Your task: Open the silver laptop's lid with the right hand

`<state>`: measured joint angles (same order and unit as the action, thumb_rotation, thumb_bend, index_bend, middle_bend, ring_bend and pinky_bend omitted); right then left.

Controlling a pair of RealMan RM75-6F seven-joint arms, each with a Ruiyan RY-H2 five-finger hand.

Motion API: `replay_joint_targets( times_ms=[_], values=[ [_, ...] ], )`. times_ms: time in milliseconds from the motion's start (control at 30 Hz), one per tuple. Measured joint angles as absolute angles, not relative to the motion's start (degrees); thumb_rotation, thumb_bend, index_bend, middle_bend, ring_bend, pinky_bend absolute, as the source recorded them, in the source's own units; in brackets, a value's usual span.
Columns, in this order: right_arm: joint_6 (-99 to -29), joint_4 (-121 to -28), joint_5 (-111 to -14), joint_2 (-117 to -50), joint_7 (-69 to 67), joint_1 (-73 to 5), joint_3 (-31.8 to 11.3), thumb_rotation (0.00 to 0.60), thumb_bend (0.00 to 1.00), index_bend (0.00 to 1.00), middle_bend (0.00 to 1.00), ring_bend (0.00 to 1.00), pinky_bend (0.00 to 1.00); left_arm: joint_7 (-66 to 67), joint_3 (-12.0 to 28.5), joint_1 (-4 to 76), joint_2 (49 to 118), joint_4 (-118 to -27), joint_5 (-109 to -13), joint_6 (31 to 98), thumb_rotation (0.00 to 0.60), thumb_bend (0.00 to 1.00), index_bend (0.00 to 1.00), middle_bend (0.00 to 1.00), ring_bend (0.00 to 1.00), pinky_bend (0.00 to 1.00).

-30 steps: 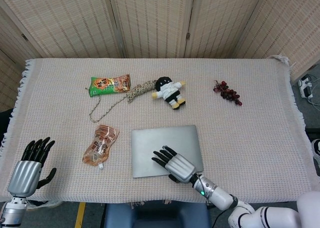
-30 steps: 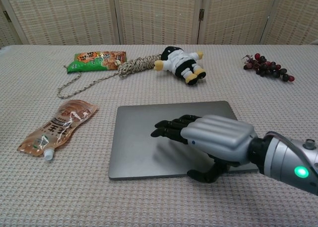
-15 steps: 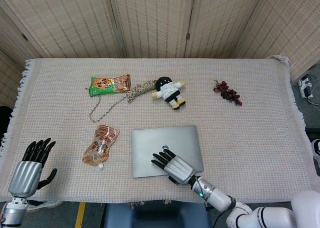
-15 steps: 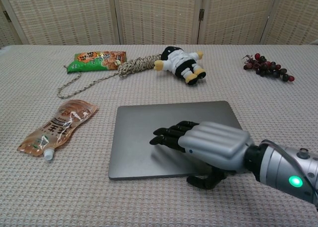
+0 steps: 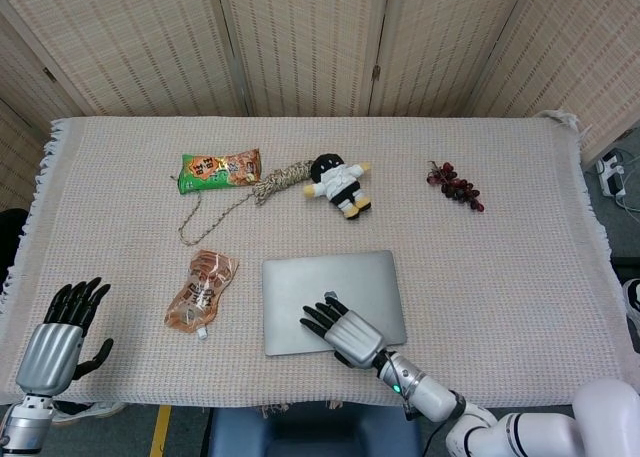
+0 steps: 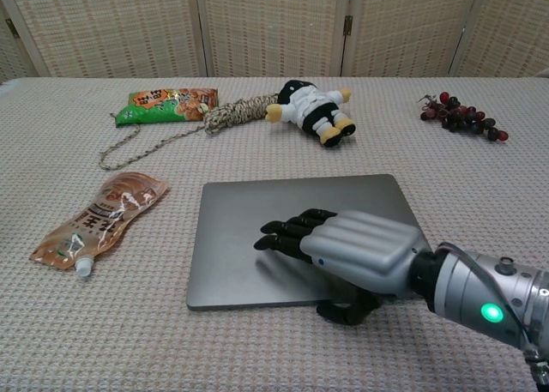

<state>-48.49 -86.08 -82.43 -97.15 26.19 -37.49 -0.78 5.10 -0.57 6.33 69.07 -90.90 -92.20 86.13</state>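
Observation:
The silver laptop (image 5: 330,282) (image 6: 257,216) lies flat and closed near the table's front edge. My right hand (image 5: 343,330) (image 6: 343,253) hovers low over the lid's front right part, palm down, fingers stretched toward the left. Its thumb (image 6: 341,310) curls down at the laptop's front edge, where contact is hard to judge. The hand holds nothing. My left hand (image 5: 58,335) stands apart at the front left corner, fingers spread and empty; the chest view does not show it.
An orange pouch (image 5: 201,290) lies left of the laptop. Behind it are a green snack bag (image 5: 220,169), a coiled rope (image 5: 283,175) and a plush doll (image 5: 337,185). Dark grapes (image 5: 455,185) sit at the back right. A woven cloth (image 5: 520,277) covers the table.
My right hand has slid slightly left and toward the front edge of the laptop, thumb lowering to the lid's front rim. The lid stays closed. The left hand barely moved.

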Motion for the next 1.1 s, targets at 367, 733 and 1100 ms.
replay_joint_targets(
  times_ms=[367,733,1100],
  values=[
    [-48.39,-85.89,-81.03,-98.09,28.26,-38.6,-1.03,0.6,0.43,0.0,0.0,0.0,0.0,4.12,-0.63,6.15,69.35,-89.86,-91.77,85.97,0.6,0.41,0.02,0.06,0.01,0.0],
    [-48.39,-86.1,-79.9,-98.4,29.69,-39.55,-1.36,0.6,0.43,0.0,0.0,0.0,0.0,3.46,-0.79,6.08,69.55,-89.05,-91.52,85.63,0.6,0.41,0.02,0.06,0.01,0.0],
    [-48.33,-85.98,-78.29,-98.77,30.96,-40.21,-1.28,0.6,0.47,0.0,0.0,0.0,0.0,2.69,-0.85,6.16,69.73,-88.45,-91.38,85.27,0.6,0.41,0.02,0.06,0.01,0.0]
  ],
)
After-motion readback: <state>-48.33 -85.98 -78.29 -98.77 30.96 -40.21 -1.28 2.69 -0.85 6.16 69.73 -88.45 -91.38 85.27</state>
